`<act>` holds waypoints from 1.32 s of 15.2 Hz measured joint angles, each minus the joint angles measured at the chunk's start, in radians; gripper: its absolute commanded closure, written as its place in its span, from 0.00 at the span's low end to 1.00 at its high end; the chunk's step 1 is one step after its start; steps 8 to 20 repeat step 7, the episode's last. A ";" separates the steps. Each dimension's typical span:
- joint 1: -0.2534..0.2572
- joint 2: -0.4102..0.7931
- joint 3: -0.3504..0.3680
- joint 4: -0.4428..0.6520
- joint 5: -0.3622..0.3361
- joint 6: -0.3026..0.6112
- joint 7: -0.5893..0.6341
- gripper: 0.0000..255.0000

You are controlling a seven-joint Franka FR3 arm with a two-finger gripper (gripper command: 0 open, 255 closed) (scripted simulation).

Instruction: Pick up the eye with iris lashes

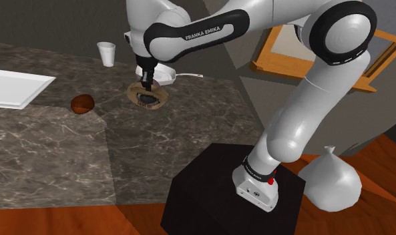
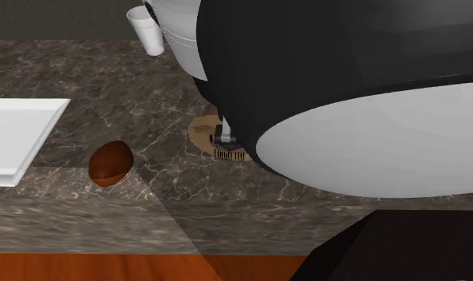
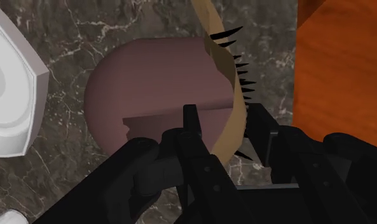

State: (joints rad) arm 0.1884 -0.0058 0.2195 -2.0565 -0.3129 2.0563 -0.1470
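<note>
The eye [image 1: 148, 95] is a flat tan disc with a dull pink round centre and black lashes along one edge. It lies by the marble counter's [image 1: 189, 127] near side. In the wrist view the pink centre [image 3: 155, 89] and the lashed tan rim [image 3: 231, 70] lie just ahead of the hand. My gripper [image 1: 147, 83] comes down on it from above and is open around the tan rim, one finger on each side [image 3: 226, 124]. In the second exterior view one finger [image 2: 224, 131] meets the eye [image 2: 206, 132] under the arm's bulk. Whether the eye is off the counter I cannot tell.
A white bowl [image 1: 165, 72] stands just behind the eye. A white cup [image 1: 107, 53] is further back. A brown rounded object [image 1: 83, 103] and a white square plate [image 1: 16, 87] lie toward the shoulder view's left. The black stand [image 1: 216, 193] adjoins the counter's near corner.
</note>
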 measured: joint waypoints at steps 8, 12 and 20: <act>0.001 -0.025 0.000 0.064 0.019 -0.083 -0.030 1.00; 0.001 -0.025 0.000 0.064 0.019 -0.083 -0.030 1.00; 0.001 -0.025 0.000 0.064 0.019 -0.083 -0.030 1.00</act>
